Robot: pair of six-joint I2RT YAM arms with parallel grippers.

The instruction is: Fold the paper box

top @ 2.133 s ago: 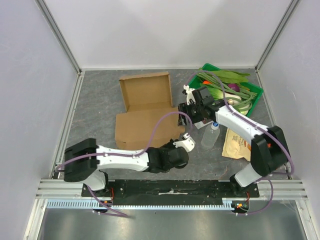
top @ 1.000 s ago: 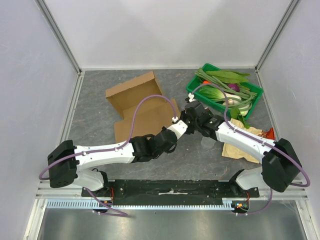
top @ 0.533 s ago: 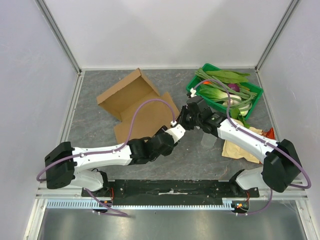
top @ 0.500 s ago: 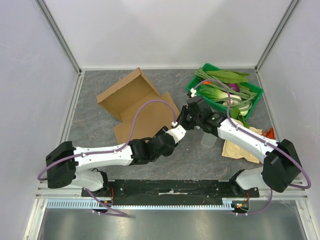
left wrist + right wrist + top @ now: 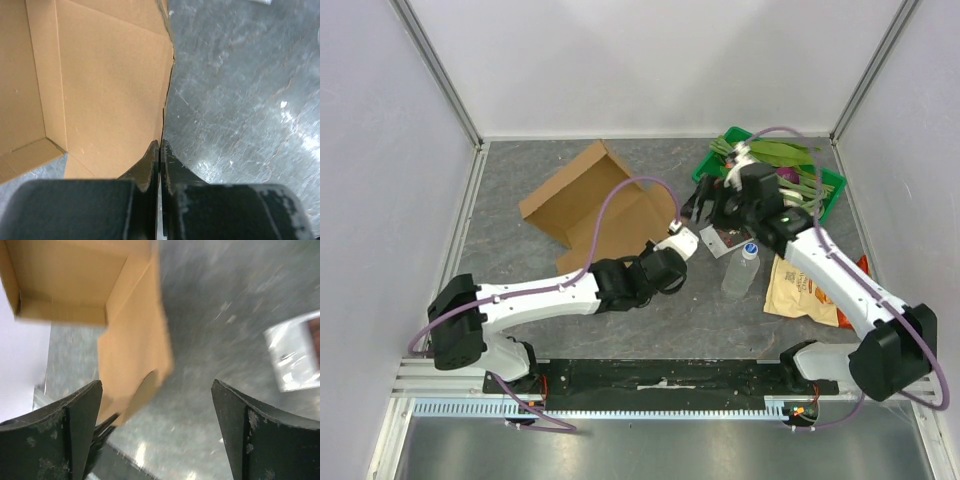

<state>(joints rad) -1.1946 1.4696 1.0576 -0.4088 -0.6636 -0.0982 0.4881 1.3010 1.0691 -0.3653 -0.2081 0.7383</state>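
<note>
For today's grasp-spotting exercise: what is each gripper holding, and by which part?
The left gripper pinches the paper box by the edge of its flat panel; the right gripper is open and empty.

One overhead view, two close wrist views, paper box [image 5: 582, 195] in all.

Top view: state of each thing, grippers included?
paper box, open, not yet folded shut.
left gripper, shut on the paper box's edge.
right gripper, open, empty.
bottle, capped.
green crate, filled with vegetables.
</note>
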